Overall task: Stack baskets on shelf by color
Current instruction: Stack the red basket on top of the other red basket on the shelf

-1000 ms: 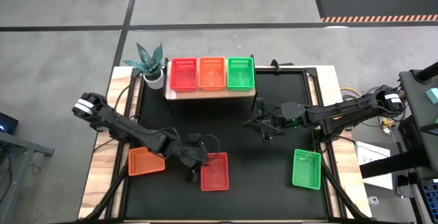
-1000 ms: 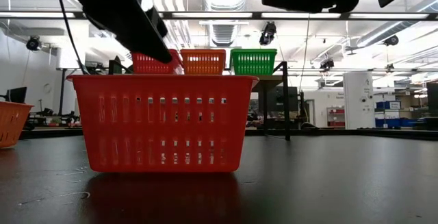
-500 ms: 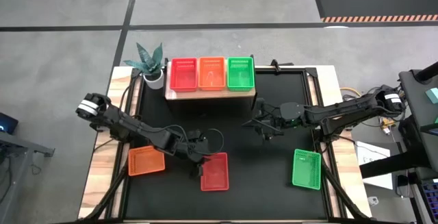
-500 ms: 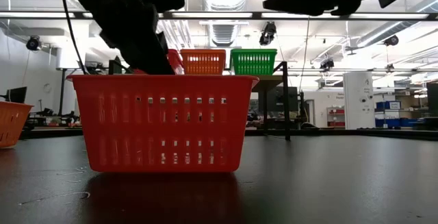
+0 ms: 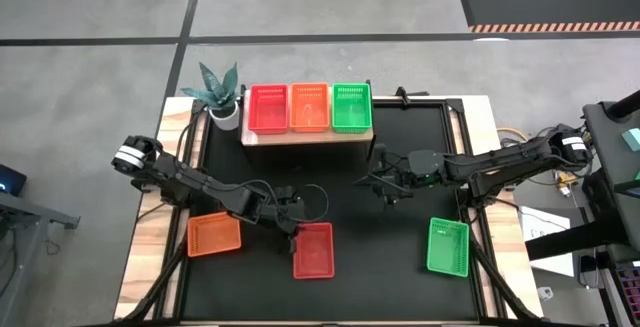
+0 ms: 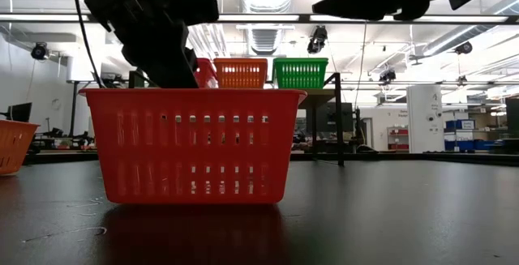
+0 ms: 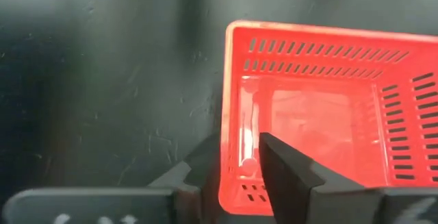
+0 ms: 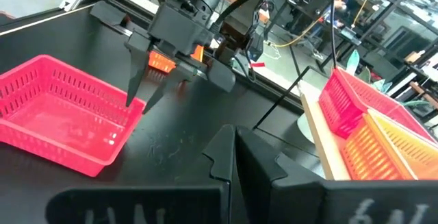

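Observation:
A red basket [image 5: 312, 250] [image 7: 321, 114] rests on its base on the black tabletop near the front. My left gripper [image 5: 291, 221] [image 7: 236, 142] is open at its far left corner, one finger outside the wall and one inside; I see no touch. An orange basket [image 5: 214, 235] lies to the left and a green basket [image 5: 448, 245] to the right. On the wooden shelf [image 5: 300, 137] stand a red basket [image 5: 268, 107], an orange one [image 5: 309, 106] and a green one [image 5: 351, 106]. My right gripper [image 5: 384, 184] hangs shut above mid-table, holding nothing.
A potted plant [image 5: 222, 92] stands left of the shelf at the table's far left. Bare black tabletop lies between the red and green baskets and in front of the shelf. Cables loop beside the left arm's wrist.
My left gripper has moved a little toward the table's far edge and down, coming over the red basket's far left corner until its fingers stand on either side of the wall. The red basket has stayed where it was.

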`<action>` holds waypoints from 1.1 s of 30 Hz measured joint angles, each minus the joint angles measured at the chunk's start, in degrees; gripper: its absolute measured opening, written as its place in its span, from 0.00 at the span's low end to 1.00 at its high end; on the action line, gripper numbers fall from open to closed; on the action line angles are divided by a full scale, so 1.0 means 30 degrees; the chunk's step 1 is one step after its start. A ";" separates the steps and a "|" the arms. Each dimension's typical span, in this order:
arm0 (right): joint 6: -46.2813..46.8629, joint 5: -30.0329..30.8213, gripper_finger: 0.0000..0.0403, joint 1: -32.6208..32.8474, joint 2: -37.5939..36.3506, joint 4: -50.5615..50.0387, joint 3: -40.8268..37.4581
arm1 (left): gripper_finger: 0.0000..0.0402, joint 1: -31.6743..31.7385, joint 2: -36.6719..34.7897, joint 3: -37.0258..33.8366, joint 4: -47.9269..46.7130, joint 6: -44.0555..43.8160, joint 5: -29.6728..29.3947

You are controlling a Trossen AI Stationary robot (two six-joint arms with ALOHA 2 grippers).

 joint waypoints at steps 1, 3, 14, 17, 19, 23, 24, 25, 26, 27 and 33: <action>0.0034 0.0006 0.02 -0.0001 0.0000 -0.0047 0.0000 | 0.23 0.0008 0.0000 -0.0008 -0.0048 -0.0003 0.0004; 0.0051 0.0007 0.02 -0.0007 0.0000 -0.0166 0.0000 | 0.29 0.0049 0.0000 -0.0008 -0.0039 -0.0007 0.0004; 0.0044 0.0007 0.02 -0.0007 0.0007 -0.0242 0.0000 | 0.51 0.0219 0.0471 -0.0372 -0.0071 -0.0029 -0.0011; 0.0044 0.0007 0.02 -0.0007 0.0007 -0.0262 0.0000 | 0.50 0.0262 0.0924 -0.0372 0.0355 -0.0022 -0.0004; 0.0044 0.0015 0.02 -0.0007 0.0007 -0.0275 0.0000 | 0.47 0.0326 0.1069 -0.0372 0.0407 -0.0017 0.0218; 0.0037 0.0015 0.02 -0.0007 0.0015 -0.0284 0.0000 | 0.37 0.0418 0.1151 -0.0377 0.0424 0.0000 0.0402; 0.0041 0.0015 0.02 -0.0007 0.0015 -0.0289 0.0000 | 0.34 0.0432 0.1151 -0.0372 0.0441 0.0039 0.0405; 0.0061 0.0015 0.02 -0.0007 0.0015 -0.0288 0.0000 | 0.30 0.0459 0.1151 -0.0372 0.0458 0.0083 0.0405; 0.0091 0.0015 0.02 -0.0007 0.0015 -0.0289 0.0000 | 0.26 0.0467 0.1151 -0.0372 0.0427 0.0126 0.0412; 0.0131 0.0015 0.02 -0.0007 0.0015 -0.0289 0.0000 | 0.22 0.0480 0.1151 -0.0373 0.0367 0.0224 0.0412; 0.0146 0.0015 0.02 -0.0007 0.0015 -0.0289 0.0000 | 0.02 0.0942 0.0727 -0.0372 -0.0762 0.1571 0.0511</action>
